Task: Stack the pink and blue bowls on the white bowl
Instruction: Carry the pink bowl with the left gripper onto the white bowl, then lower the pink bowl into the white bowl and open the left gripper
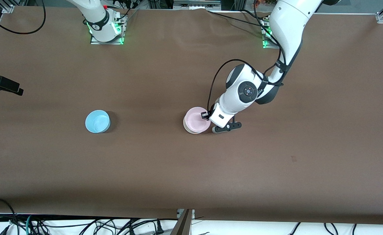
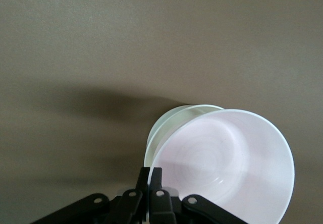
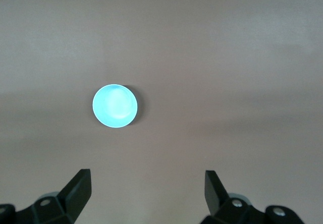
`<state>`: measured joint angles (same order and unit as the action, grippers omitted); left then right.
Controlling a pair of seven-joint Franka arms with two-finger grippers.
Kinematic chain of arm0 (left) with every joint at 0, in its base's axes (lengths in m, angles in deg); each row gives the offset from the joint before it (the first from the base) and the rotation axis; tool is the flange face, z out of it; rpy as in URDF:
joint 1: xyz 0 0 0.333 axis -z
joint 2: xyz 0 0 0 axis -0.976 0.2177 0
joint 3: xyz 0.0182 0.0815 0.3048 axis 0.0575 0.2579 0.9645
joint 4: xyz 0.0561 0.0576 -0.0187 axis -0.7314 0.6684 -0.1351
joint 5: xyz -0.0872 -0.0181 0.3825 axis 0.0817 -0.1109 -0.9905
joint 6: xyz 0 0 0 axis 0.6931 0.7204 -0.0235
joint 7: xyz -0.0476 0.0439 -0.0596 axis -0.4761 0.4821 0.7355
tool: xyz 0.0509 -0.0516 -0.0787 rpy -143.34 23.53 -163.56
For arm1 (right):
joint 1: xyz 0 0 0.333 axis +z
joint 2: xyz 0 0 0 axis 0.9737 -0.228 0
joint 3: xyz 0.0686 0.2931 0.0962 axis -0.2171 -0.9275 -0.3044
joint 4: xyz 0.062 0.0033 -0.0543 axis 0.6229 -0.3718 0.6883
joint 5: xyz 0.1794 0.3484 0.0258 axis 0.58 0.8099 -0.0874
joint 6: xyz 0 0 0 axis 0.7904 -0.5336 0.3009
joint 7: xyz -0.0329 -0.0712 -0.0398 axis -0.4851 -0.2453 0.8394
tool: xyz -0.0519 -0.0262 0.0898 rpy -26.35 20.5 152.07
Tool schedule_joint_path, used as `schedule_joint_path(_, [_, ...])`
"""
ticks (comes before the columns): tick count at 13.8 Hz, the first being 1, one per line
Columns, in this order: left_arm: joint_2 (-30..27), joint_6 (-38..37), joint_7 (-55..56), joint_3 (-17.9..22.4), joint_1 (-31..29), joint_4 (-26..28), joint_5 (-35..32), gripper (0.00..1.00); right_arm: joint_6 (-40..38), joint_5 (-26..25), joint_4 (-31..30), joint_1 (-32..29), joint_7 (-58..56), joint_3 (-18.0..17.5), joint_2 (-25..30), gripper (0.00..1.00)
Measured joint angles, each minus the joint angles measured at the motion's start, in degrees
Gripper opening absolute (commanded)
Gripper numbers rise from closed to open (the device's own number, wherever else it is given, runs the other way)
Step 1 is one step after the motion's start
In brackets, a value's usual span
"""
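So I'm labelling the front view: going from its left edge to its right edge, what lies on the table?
Blue bowl → pink bowl, nested in the white bowl → left tool, shut on the pink bowl's rim. The right tool isn't in that view.

Left gripper (image 1: pixel 207 116) fingers clamped low, right gripper (image 3: pixel 146 188) fingers spread

Even, fairly bright overhead light on the matte brown table (image 1: pixel 165 169); no glare on it. Soft short shadow beside the blue bowl (image 1: pixel 97 121). Broad diffuse shadow by the pink bowl (image 2: pixel 227 158) in the left wrist view. Right wrist view looks washed and pale.
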<state>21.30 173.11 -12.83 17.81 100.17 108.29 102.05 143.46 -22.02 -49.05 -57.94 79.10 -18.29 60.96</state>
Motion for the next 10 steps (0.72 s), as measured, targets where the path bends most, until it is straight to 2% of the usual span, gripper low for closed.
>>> schedule_joint_path(10, [1.7, 1.3, 1.1, -0.1, 0.0, -0.2, -0.5, 0.0, 0.0, 0.0, 0.0, 0.0, 0.0, 0.0, 0.0, 0.99])
